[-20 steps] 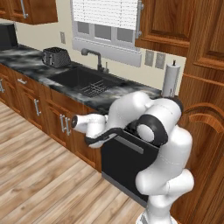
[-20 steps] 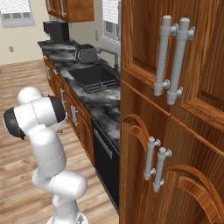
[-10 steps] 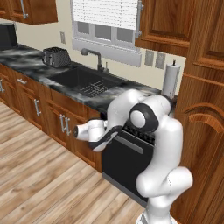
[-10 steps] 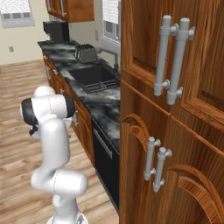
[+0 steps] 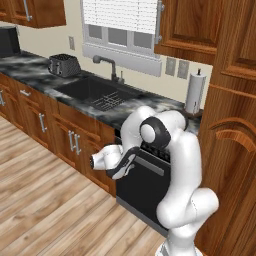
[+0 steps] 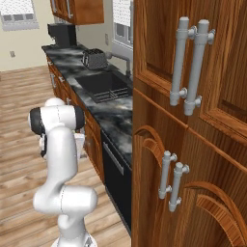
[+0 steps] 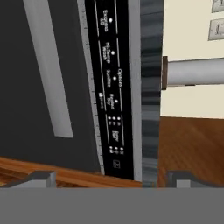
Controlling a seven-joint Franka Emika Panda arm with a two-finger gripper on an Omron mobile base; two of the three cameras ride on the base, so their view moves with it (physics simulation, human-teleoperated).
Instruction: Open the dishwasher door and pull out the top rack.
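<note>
The gripper [image 7: 109, 177] hangs released, jaws wide, nothing btwn them — facing the dishwasher door [image 7: 26, 87]. Door sits closed under the counter [image 5: 150, 107], right of the sink [image 5: 95, 92] — handle [image 7: 47, 65] untouched.

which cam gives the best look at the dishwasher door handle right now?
Hand view: the dishwasher door is close up, and its handle runs as a clear grey bar beside the control strip. In the left base view the arm covers part of the handle. The right base view shows it edge-on, thin.
</note>
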